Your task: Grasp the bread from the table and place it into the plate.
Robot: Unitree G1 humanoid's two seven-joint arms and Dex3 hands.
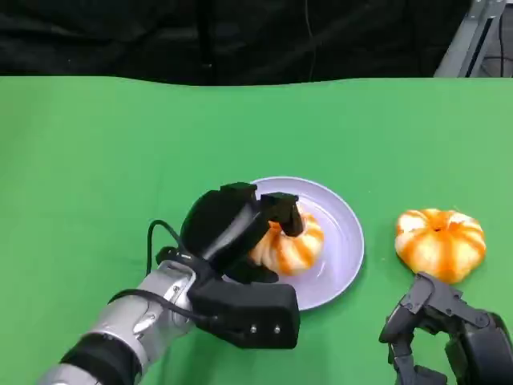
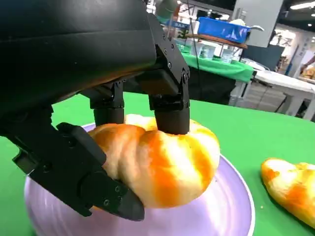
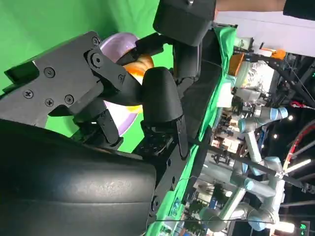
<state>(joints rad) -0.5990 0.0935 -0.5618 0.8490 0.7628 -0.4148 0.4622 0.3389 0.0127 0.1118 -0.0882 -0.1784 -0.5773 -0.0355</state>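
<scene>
Black and bulky at the lower edge of the head view, the robot's left hand (image 1: 240, 265) reaches from its silver forearm (image 1: 128, 329) over a lavender plate (image 1: 345, 241) on the green surface (image 1: 96, 160). Its fingers (image 1: 284, 210) are clamped on a round bread (image 1: 292, 245) with orange and pale stripes, which sits inside the plate. From the left wrist view, two fingers (image 2: 170, 108) press down on the top of the bread (image 2: 167, 162) while a thumb (image 2: 83, 177) pushes against its near side; the underside of the loaf rests on the plate (image 2: 231, 206), toward the side nearer the robot.

A second bread (image 1: 441, 242) of the same striped kind lies on the surface to the right of the plate, apart from its rim. It also shows at the edge of the left wrist view (image 2: 290, 189), lying on the green cloth just beside the plate.

Low at the right of the head view, the right hand (image 1: 437, 329) hovers close in front of that second bread without touching it. Its fingers (image 1: 401, 321) are curled downward and hold nothing. In the right wrist view the same hand (image 3: 123, 93) appears with its fingers bent, the plate (image 3: 118, 42) and a sliver of orange bread (image 3: 140, 64) behind them.

Beyond the surface stands a dark backdrop (image 1: 240, 36).
</scene>
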